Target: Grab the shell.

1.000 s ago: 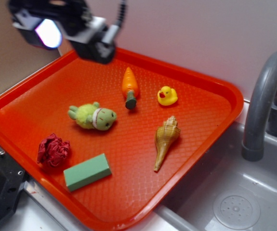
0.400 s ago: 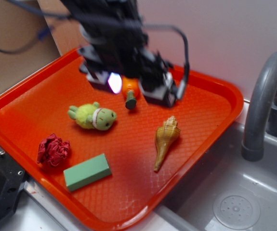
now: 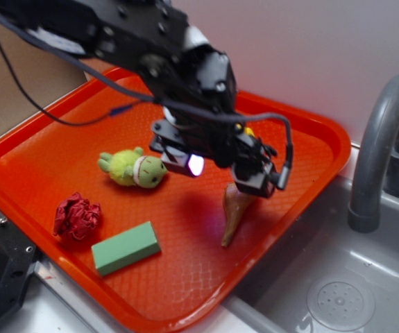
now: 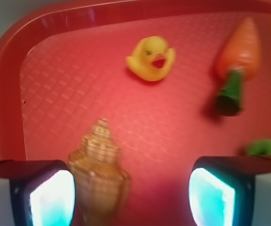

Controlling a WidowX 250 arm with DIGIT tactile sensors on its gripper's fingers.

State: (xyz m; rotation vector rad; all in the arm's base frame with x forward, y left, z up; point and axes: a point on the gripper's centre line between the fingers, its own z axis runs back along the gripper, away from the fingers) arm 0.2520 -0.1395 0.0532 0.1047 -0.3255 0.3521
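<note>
A: How are the jaws standing?
B: They are gaping wide, gripping nothing. The shell (image 4: 99, 176) is lying just inside the left-hand pad (image 4: 50, 197) (wide end between them).
A: And beyond them?
B: A yellow duck (image 4: 150, 59) and a carrot toy (image 4: 234, 66) are sitting further out on the red tray (image 4: 12, 70).

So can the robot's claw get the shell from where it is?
Probably yes. The gripper hangs right over the shell with jaws open; nothing lies between them. The shell sits nearer one jaw, so a small sideways shift may help.

tool (image 3: 244, 182) — above shell (image 3: 231, 211)
</note>
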